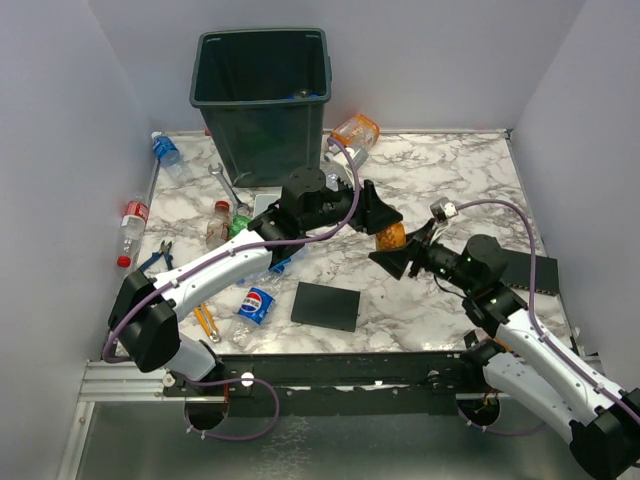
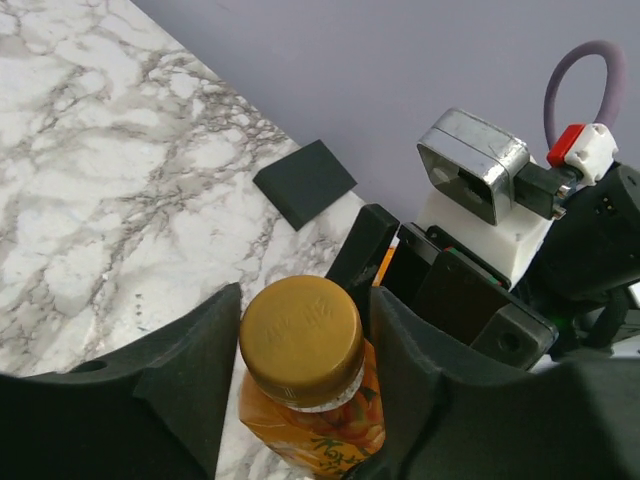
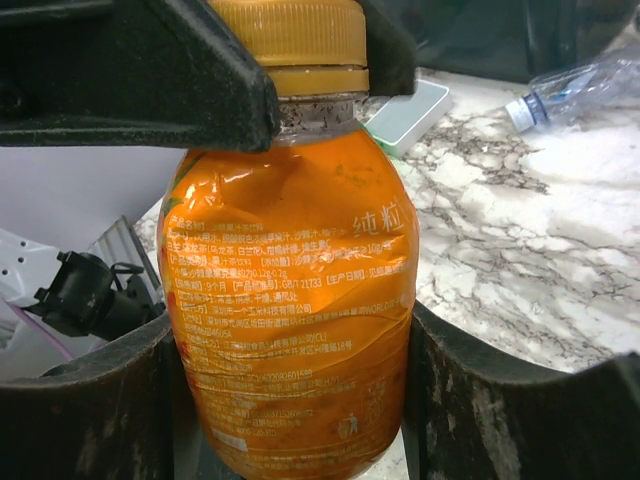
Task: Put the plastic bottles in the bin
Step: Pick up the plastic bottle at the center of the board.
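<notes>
Orange bottle in air, front-right of bin, not yet over it. Left claw clamped on gold cap. Right claw closed round bottle body, pads on both sides. Double grip suggests handover between arms.

Inside bin: blue glimpse near front rim, rest unclear.

On table:
- crushed bottle just right of bin
- blue-cap bottle left of bin
- red-label bottle further left
- Pepsi bottle well in front

Judged: most work left.
</notes>
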Robot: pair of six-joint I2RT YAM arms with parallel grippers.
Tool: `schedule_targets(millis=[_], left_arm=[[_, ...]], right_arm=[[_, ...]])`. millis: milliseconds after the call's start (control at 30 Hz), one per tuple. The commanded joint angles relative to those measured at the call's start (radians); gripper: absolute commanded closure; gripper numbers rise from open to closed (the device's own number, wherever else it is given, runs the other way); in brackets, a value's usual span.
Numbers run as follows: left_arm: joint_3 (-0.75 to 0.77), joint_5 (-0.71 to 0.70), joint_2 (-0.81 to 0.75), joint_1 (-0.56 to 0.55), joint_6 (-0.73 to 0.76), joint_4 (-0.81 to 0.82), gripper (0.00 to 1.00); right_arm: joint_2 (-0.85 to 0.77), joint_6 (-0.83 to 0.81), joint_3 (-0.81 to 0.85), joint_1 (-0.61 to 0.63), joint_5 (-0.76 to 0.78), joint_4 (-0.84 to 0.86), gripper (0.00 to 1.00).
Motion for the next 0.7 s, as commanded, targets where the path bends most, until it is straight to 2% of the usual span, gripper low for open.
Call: schedule_targets(millis=[0,167,200,300,333,400,500,667], left_arm=[[-0.009,0.051,-0.017,-0.004,-0.052,0.015,0.4],[-0.003,0.06,0.004,-0.005,-0.069,0.008,0.35],[-0.001,0.057,0.007,-0.005,-0.071,0.007,0.39],[0.007,0.047,0.01,-0.004,-0.066,0.009,0.75],[0.009,0.04,0.009,-0.004,-0.063,0.009,0.86],[0.016,0.01,0.004,-0.005,-0.058,0.009,1.0],[0.047,-0.055,-0.005,-0.002,-0.027,-0.012,1.0],[0.189,-0.252,-0.029,0.036,0.097,-0.096,1.0]], right_arm=[[-0.019,-0.041,-0.002,0.003,0.021,0.053,0.64],[-0.03,-0.057,-0.024,0.003,0.026,0.079,0.69],[-0.03,-0.058,-0.026,0.003,0.024,0.083,0.69],[-0.027,-0.061,-0.026,0.003,0.015,0.079,0.69],[-0.029,-0.058,-0.023,0.004,0.016,0.074,0.64],[-0.029,-0.05,-0.008,0.004,0.02,0.041,0.37],[-0.051,-0.025,0.02,0.003,0.034,-0.026,0.02],[-0.102,0.028,0.089,0.004,0.026,-0.153,0.0]])
